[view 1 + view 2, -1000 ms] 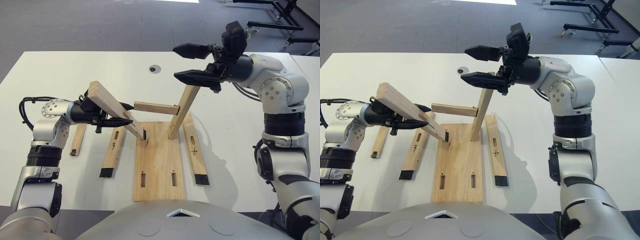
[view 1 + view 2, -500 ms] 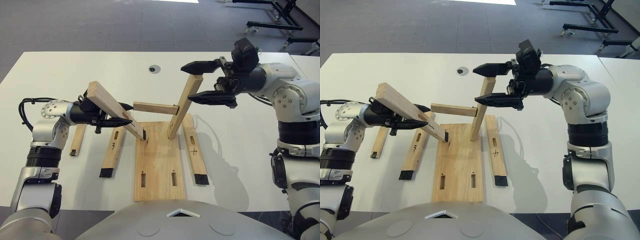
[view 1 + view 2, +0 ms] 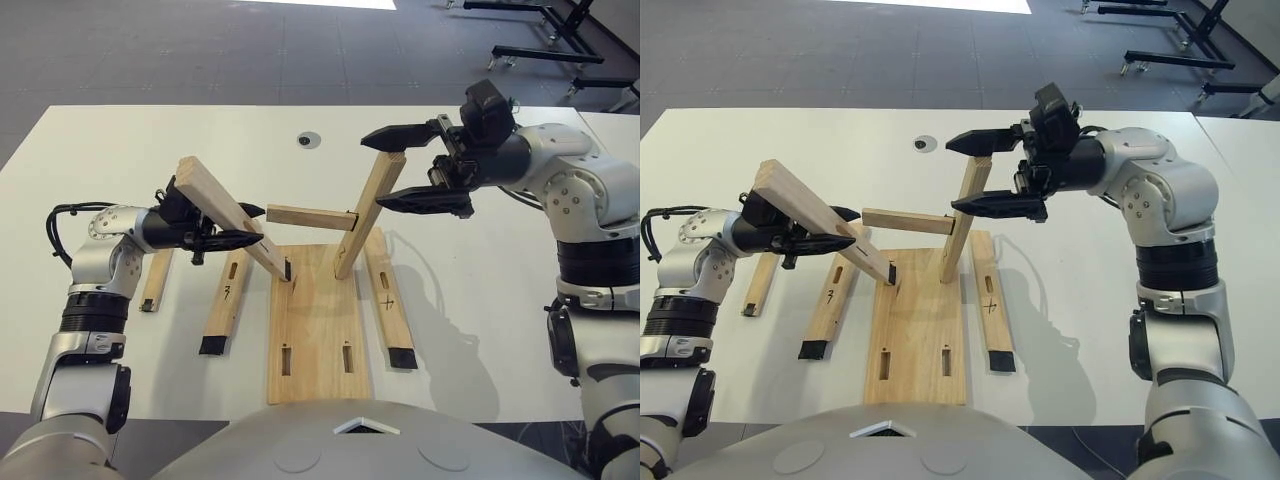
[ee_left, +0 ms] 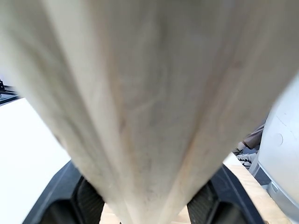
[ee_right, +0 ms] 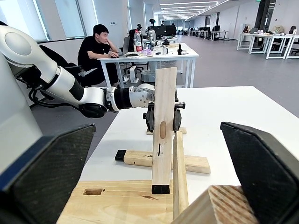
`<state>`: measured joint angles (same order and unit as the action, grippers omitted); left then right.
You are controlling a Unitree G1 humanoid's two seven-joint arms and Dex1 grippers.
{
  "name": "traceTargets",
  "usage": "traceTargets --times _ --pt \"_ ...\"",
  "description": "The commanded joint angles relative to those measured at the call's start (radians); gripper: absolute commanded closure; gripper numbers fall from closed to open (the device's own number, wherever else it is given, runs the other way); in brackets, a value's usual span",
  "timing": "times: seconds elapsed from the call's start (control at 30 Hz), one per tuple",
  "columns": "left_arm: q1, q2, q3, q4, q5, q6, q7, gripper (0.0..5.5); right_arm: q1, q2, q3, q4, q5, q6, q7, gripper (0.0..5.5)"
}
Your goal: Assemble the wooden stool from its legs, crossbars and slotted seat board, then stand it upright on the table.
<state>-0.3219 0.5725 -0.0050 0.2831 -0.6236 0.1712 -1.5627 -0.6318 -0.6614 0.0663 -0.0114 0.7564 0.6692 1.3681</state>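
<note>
The slotted seat board point(image 3: 318, 330) lies flat on the white table. My left gripper point(image 3: 254, 226) is shut on a wooden leg point(image 3: 222, 212) that leans steeply, its black-tipped lower end at the board's far left slot. In the left wrist view this leg point(image 4: 140, 93) sits between the dark fingers. A second leg point(image 3: 365, 215) stands tilted in the far right slot, with a crossbar point(image 3: 310, 216) jutting from it toward the held leg. My right gripper point(image 3: 372, 170) is open, one finger on each side of that leg's top end, with gaps visible in the right wrist view.
Loose parts lie flat beside the board: a slotted leg point(image 3: 224, 306) and a short bar point(image 3: 155, 280) on the left, another leg point(image 3: 388, 302) on the right. A small round grommet point(image 3: 309, 138) sits at the table's far middle. The table's far side and right side are bare.
My right gripper swung right and came down from above the upright leg's top, and its open fingers now straddle it. The left arm shifted slightly, still holding its leg.
</note>
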Motion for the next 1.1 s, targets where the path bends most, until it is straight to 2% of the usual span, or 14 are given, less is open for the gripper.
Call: traceTargets --times 0.03,0.37,0.6,0.83,1.0,1.1 --pt "0.006 -0.019 0.025 0.044 0.026 0.003 0.057 3.47 0.046 -0.01 0.065 0.02 -0.056 0.033 0.005 0.6" --pt "-0.02 -0.041 0.011 0.108 0.075 0.003 0.076 3.47 0.025 -0.005 0.076 0.022 -0.06 0.022 0.015 0.6" --pt "-0.068 -0.033 -0.049 0.198 0.121 0.041 0.05 3.47 0.008 0.007 0.103 0.028 -0.069 0.008 0.026 0.6" --pt "-0.07 -0.027 -0.137 0.18 0.153 0.06 0.015 3.47 0.011 0.016 0.103 0.035 -0.078 -0.004 0.016 0.6" --pt "-0.089 -0.021 -0.155 0.18 0.153 0.069 0.011 3.47 0.018 0.021 0.102 0.037 -0.079 -0.005 0.008 0.6" --pt "-0.133 -0.031 -0.145 0.261 0.157 0.063 0.022 3.47 0.025 0.022 0.102 0.03 -0.075 -0.003 0.006 0.6"
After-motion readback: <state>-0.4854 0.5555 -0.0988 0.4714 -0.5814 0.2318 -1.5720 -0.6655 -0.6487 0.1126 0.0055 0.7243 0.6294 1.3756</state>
